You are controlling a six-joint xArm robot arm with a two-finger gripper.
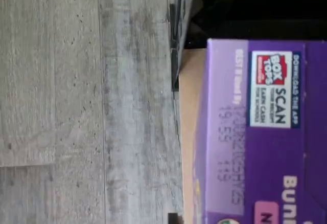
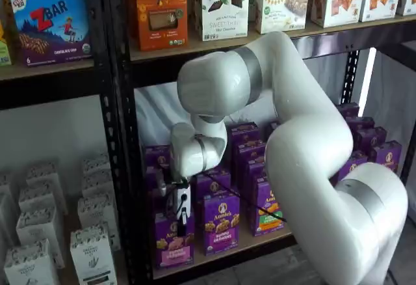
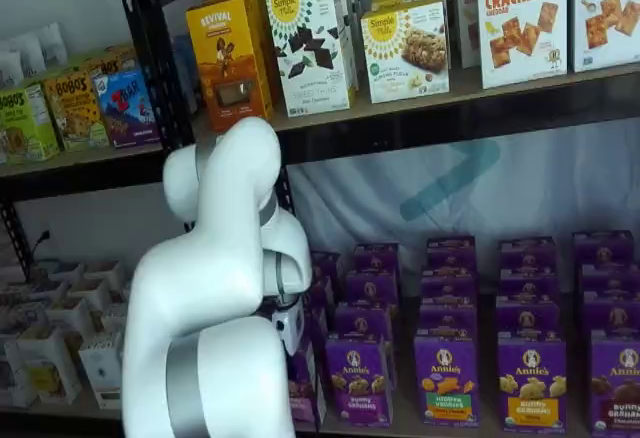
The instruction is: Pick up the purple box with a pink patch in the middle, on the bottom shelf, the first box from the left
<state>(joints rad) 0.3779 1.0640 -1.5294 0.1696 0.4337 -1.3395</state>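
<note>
White arm's gripper [image 2: 180, 212] sits right beside the upright purple carton with pink label band [image 2: 173, 241], leftmost at the tan wooden bottom shelf's [image 2: 260, 239] front; can't tell how the jaws stand.

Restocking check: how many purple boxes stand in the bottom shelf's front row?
5 boxes in a shelf view: one half behind the arm, then four to its right. More may be hidden past the frame edge.
</note>
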